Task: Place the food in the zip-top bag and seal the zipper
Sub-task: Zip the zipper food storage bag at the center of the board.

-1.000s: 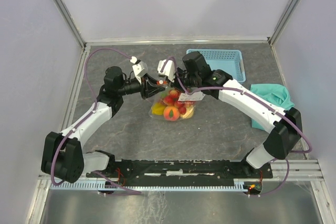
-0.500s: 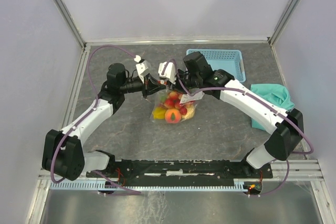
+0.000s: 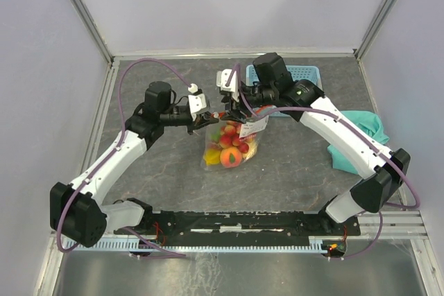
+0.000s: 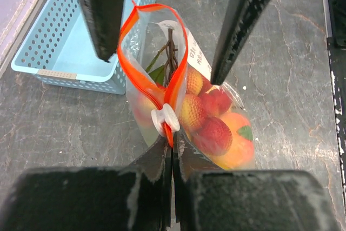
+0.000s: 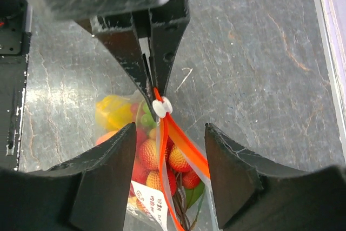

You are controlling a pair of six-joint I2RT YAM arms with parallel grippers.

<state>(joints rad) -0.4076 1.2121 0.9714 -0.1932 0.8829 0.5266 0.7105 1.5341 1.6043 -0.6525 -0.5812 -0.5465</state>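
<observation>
Near the middle of the worktop (image 3: 291, 164), a little toward its far edge, the zip-top bag (image 3: 229, 147) stands upright between the two end effectors. It is clear, crinkled plastic with a white printed label (image 4: 197, 58) on one face. Whether its base rests on the worktop cannot be told.

The food (image 3: 230, 157) fills the lower part of the bag. Visible through the plastic are red, dimpled pieces (image 4: 213, 133), an orange-pink rounded piece low in the bag, a yellow piece (image 5: 113, 113) and some green leaves and stems.

The zipper (image 4: 132, 74) is a thin red-orange strip along the mouth. Its two sides meet at a small white slider (image 4: 165, 118) and spread apart beyond it into an open loop, so the mouth is unsealed over most of its length.

The left end effector (image 4: 172, 144) is clenched on the end of the zipper just beside the slider, with its fingers pressed flat together. The right end effector (image 5: 168, 128) is released. Its two fingers stand well apart, one on each side of the open mouth, and neither is seen to touch the plastic.

A light-blue perforated basket (image 3: 305, 74) lies at the far edge, toward the right corner. A teal cloth (image 3: 361, 126) lies bunched against the right edge of the worktop.
</observation>
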